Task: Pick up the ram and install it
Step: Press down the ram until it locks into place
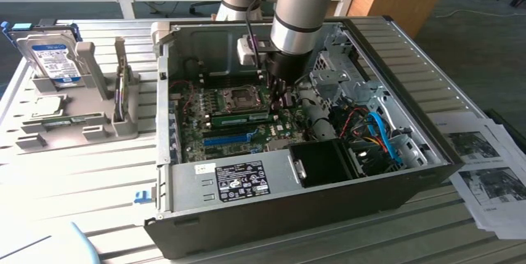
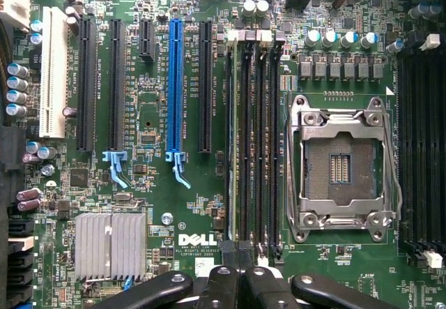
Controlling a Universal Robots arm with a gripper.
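Your arm reaches down into the open computer case (image 1: 427,135), which lies on its side on the slatted desk (image 1: 74,184) in the middle of the exterior view. The pincer (image 1: 278,95) hangs just above the motherboard (image 1: 222,128), beside the empty processor socket (image 1: 241,96).

The ram (image 1: 242,118), a long green stick, sits seated in the memory slots just below that socket in the exterior view, lying across the board, with the pincer's tip right at its right-hand end. You cannot tell from this view whether the tip touches it.

In the wrist view, the pincer (image 2: 237,277) shows at the bottom centre of the frame, its two black fingers (image 2: 217,281) pressed together, closed with nothing between them. Straight ahead of the fingers stands the bank of memory slots (image 2: 254,141), running up the frame, with the ram (image 2: 231,141) seen edge-on at its left side. The silver socket frame (image 2: 341,162) lies to the right of that bank, and a blue expansion slot (image 2: 173,86) to its left.

At the left of the exterior view, a grey holder (image 1: 78,107) on the desk carries a hard drive (image 1: 51,61) with a blue and white label, standing upright.
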